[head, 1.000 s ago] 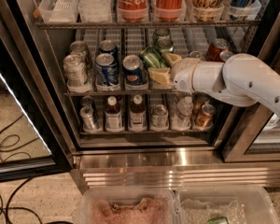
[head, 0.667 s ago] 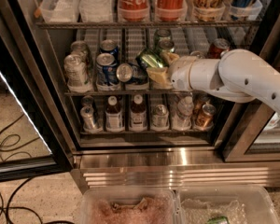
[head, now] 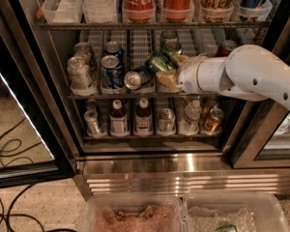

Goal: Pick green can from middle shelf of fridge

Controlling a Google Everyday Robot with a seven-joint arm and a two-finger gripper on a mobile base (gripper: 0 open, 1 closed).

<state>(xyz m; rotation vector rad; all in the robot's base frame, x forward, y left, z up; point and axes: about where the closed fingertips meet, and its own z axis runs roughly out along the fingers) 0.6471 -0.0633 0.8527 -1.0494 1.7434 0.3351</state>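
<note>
The fridge stands open, its black-framed glass door swung out to the left. The white arm reaches in from the right at the height of the middle shelf. The gripper sits over the lane right of centre, near the shelf's front edge. Its yellowish fingers are closed around the green can, one below and one above. The can is tilted, its top leaning left and toward the camera, and it does not stand flat in its lane.

Things crowd it closely. Just to its left a tipped can lies on its side, silver end facing out, touching or nearly touching the green can. Left of that stands a blue Pepsi can, then silver cans at the far left. Behind the gripper, deeper in the same lane, stand two more green cans. A red can shows above the arm, at the right.

On the shelf above stand Coca-Cola cans. The lowest shelf holds brown bottles, small cans and a gold-orange can, partly under the arm.

In front of the fridge sit two clear plastic bins, and dark cables trail across the floor at the left.
</note>
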